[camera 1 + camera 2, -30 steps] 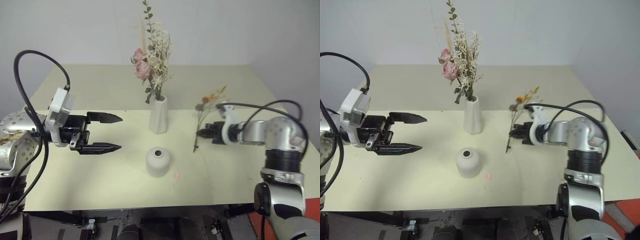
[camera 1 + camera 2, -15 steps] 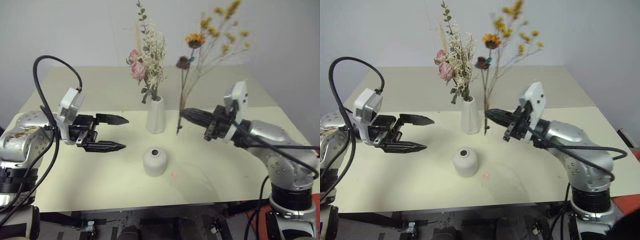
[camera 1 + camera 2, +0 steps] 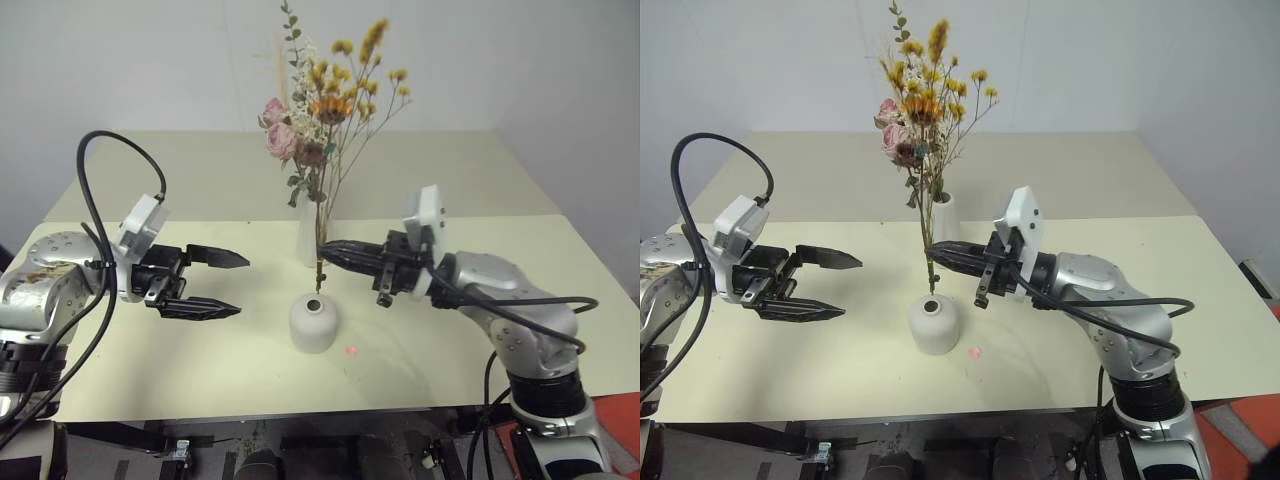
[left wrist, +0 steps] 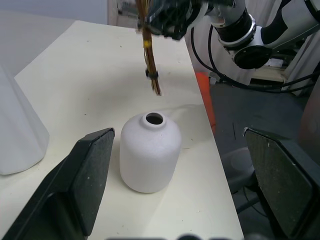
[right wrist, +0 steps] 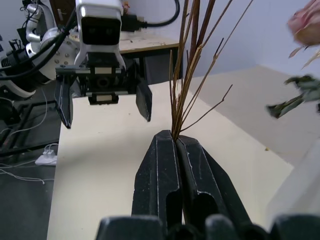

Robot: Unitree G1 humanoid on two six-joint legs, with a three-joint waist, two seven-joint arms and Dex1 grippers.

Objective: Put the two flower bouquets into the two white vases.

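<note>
Cream-coloured table (image 3: pixel 150 370), left to right:

Left gripper (image 3: pixel 222 284): hovering above the tabletop with its fingers spread wide, holding nothing, pointing toward the vases.

Squat rounded vase (image 3: pixel 314 322): sitting at the table's middle, its small hole empty.

Tall slim vase (image 3: pixel 945 215): standing just behind the squat one, carrying the pink-rose bouquet (image 3: pixel 283 138) upright. This half of the task is reading as done.

Orange-yellow bouquet (image 3: pixel 345 85): hanging upright, its stem ends close above the squat vase's hole, not yet inside.

Right gripper (image 3: pixel 328 251): pinching those stems tightly between closed fingers, pointing toward the left gripper.

Remaining, by my judgement: lowering the stems into the hole and letting go.
</note>
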